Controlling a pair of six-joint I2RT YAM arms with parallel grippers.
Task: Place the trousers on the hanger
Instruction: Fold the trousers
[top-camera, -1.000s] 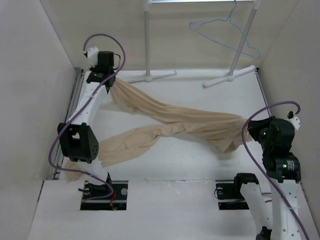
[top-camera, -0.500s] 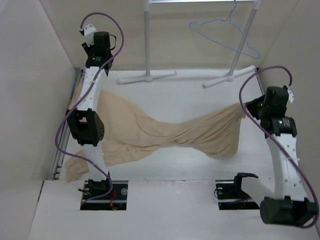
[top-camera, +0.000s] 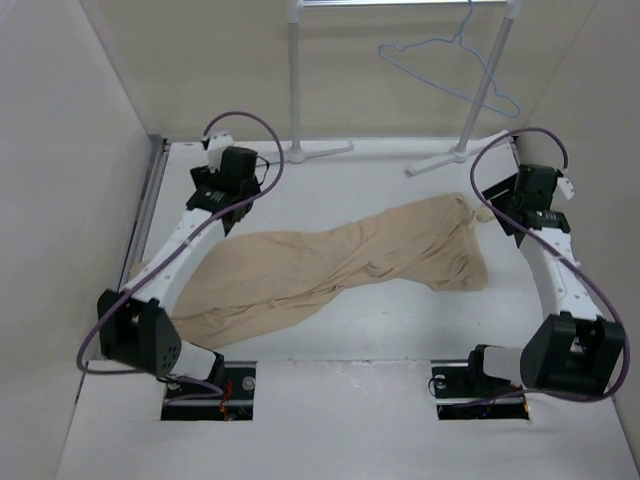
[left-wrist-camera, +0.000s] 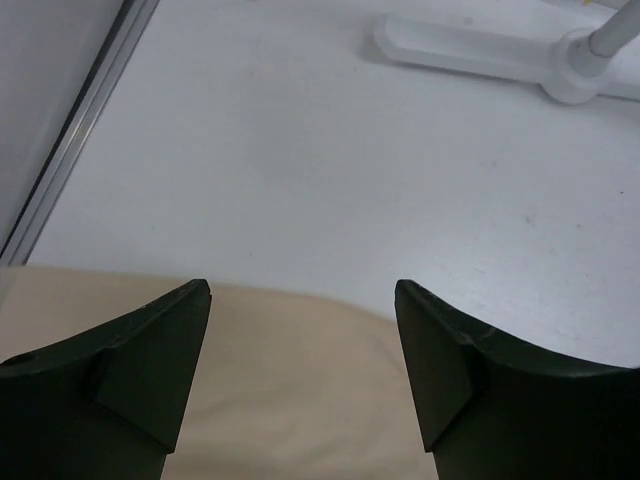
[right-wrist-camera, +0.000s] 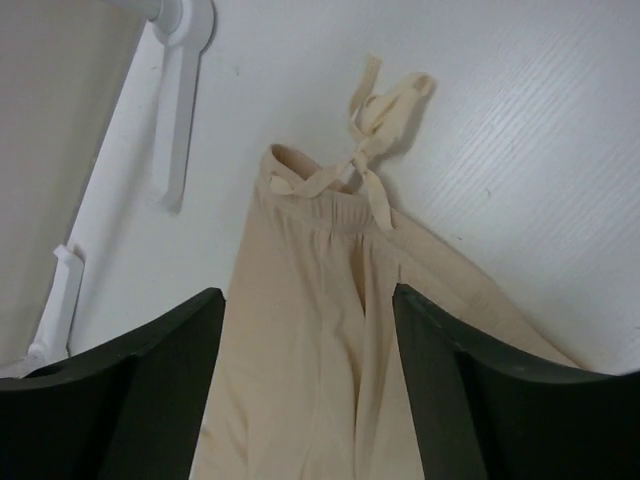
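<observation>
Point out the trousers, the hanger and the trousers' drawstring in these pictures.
trousers (top-camera: 350, 262): top view, on the middle of the legs.
hanger (top-camera: 458, 41): top view, on the neck below the hook.
drawstring (right-wrist-camera: 388, 105): right wrist view, on the tied loop.

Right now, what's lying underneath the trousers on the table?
The trousers lie flat on the white table, which shows around them. Anything beneath the fabric is covered and cannot be seen.

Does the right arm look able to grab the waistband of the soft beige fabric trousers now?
Probably yes, once lowered: the open right gripper is well above the drawstring waistband, with nothing between.
</observation>
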